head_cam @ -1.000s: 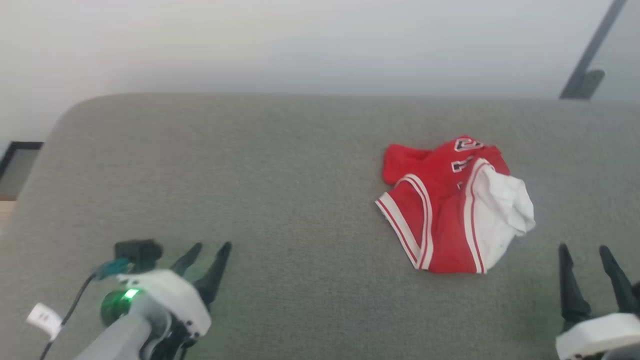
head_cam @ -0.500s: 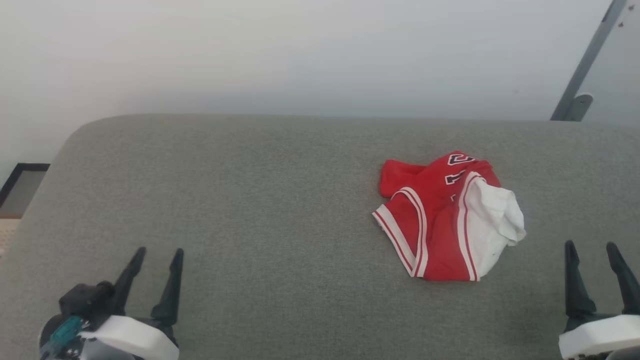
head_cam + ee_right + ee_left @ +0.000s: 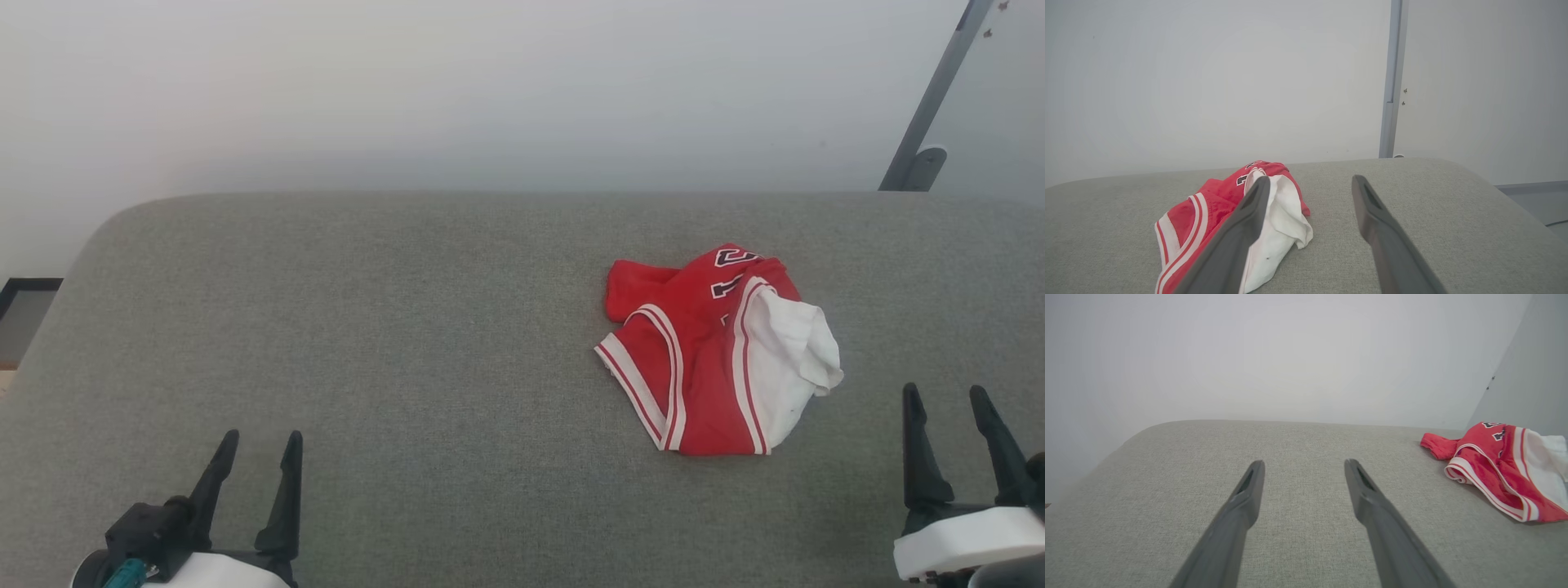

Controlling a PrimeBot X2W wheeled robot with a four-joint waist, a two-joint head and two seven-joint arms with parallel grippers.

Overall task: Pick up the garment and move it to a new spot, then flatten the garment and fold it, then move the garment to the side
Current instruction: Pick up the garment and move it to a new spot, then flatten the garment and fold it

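The garment [image 3: 710,351] lies crumpled on the grey cushion [image 3: 408,327], right of centre: red cloth with white striped trim, a white sleeve bunched on its right, and bits of a black number at its top. My left gripper [image 3: 261,441] stands open at the lower left, far from it. My right gripper [image 3: 947,396] is open at the lower right, a short way right of and nearer than the white sleeve. The garment [image 3: 1502,469] lies at the right of the left wrist view, beyond the open left gripper [image 3: 1304,465]. In the right wrist view the garment [image 3: 1216,212] sits left of the open right gripper [image 3: 1310,181].
A pale wall [image 3: 490,82] rises behind the cushion. A grey upright post [image 3: 922,106] stands at the back right. The cushion's rounded left corner [image 3: 106,237] drops off to the floor.
The left gripper has drawn back and left to the lower-left corner. The whole picture has shifted, so the camera has moved; the garment lies as before.
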